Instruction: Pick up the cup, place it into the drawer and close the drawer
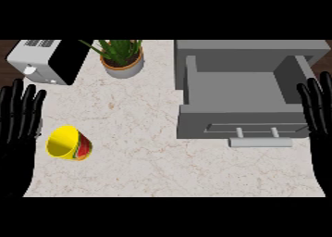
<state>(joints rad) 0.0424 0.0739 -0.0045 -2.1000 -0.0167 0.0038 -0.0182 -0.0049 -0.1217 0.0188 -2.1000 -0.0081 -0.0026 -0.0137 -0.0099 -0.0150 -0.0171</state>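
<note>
A yellow cup with a red and green pattern stands upright on the marble counter, at the lower left, its mouth facing up. The grey drawer stands pulled open at the upper right, nothing showing inside it, with a bar handle on its front. My left hand rests open at the left edge, fingers up, just left of the cup and not touching it. At the right edge my right hand rests open, fingers up, beside the drawer's right wall.
A toaster sits at the back left corner. A potted plant stands at the back, between the toaster and the drawer cabinet. The counter runs on past the bottom of the view.
</note>
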